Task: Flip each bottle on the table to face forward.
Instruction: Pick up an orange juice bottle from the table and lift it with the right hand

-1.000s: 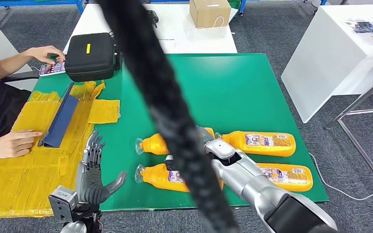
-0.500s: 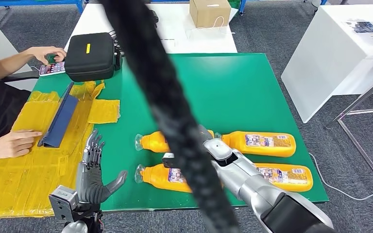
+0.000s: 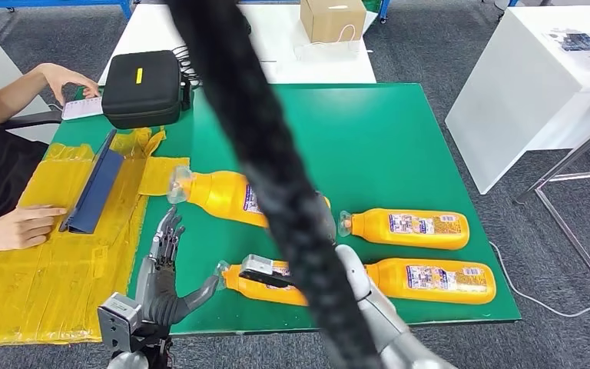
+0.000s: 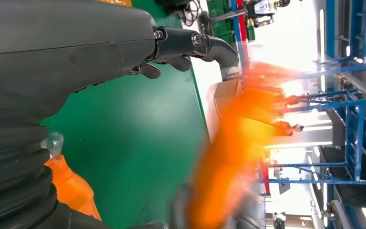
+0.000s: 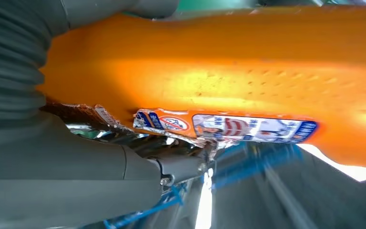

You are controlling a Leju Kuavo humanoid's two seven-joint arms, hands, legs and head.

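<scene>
I have one bottle [image 3: 227, 194] up off the table [image 3: 369, 138], carried in my right hand [image 5: 138, 157]. In the head view it hangs tilted, cap toward the left edge, over the middle of the green top. A thick black cable [image 3: 276, 192] crosses the head view and hides the hand there. The right wrist view is the better witness: grey fingers wrap the orange body from both sides, with the label [image 5: 224, 128] showing between them. So that hand is closed around the bottle.

My left hand [image 3: 167, 280] sits at the near edge, left of the bottles, fingers apart and holding nothing.

Three more bottles lie flat near the front right corner. The near-left bottle [image 3: 265, 283] lies along the near edge, its cap close to my left thumb. The far-right bottle [image 3: 407, 228] and the near-right bottle [image 3: 434, 280] both show labels upward.

I judge this to be mid-transfer: the lifted bottle is being carried over to my left hand. I cannot read which face the label in my grip is. The next move brings the bottle to my open left hand.
</scene>
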